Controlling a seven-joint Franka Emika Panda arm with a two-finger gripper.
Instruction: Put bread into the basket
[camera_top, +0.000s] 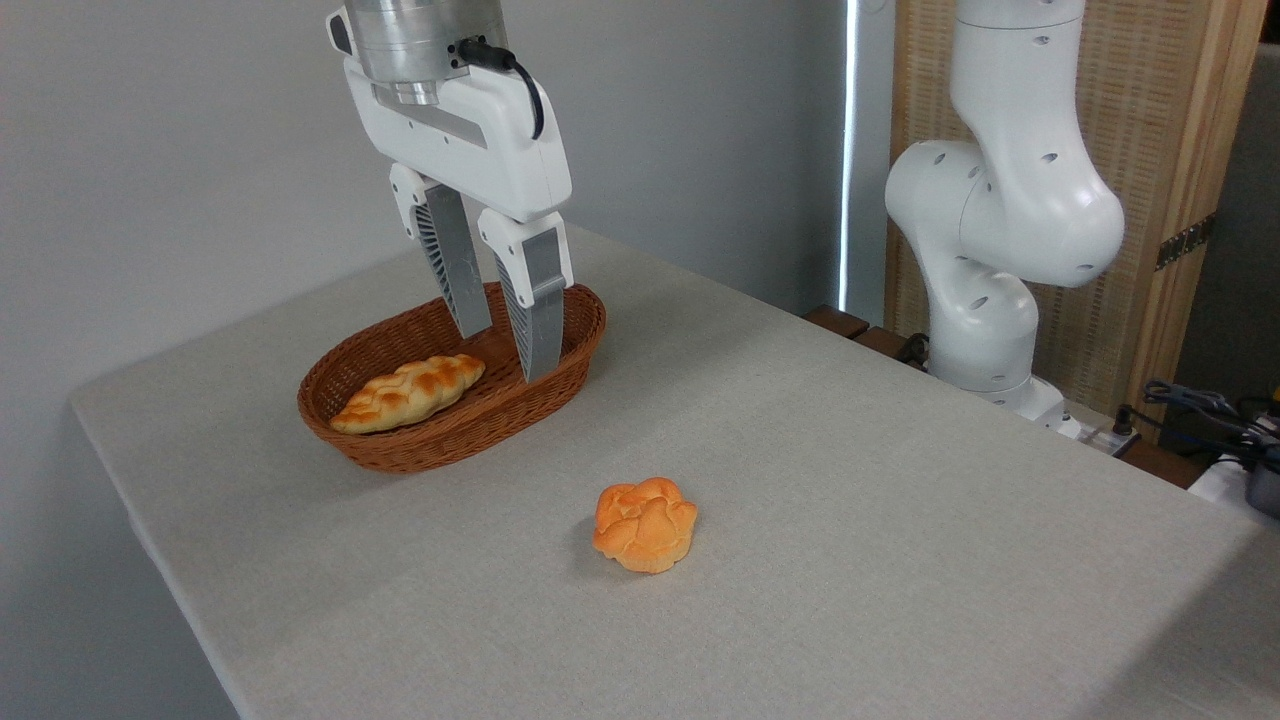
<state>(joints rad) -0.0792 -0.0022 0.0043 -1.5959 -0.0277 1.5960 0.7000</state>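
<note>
Pincer (505, 352) fully parted, empty, above basket (400, 452); bread (645, 523) mid-worktop, nearer front edge. Risk: narrow gap pushing bun away.

table (900, 560): grey cloth | on it: basket (400, 450), bread (645, 523)

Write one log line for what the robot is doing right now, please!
phase: before pick | gripper: jaws open, empty, above oval brown wicker basket | round orange bun: on grey table, untouched | long braided loaf: in basket
</note>
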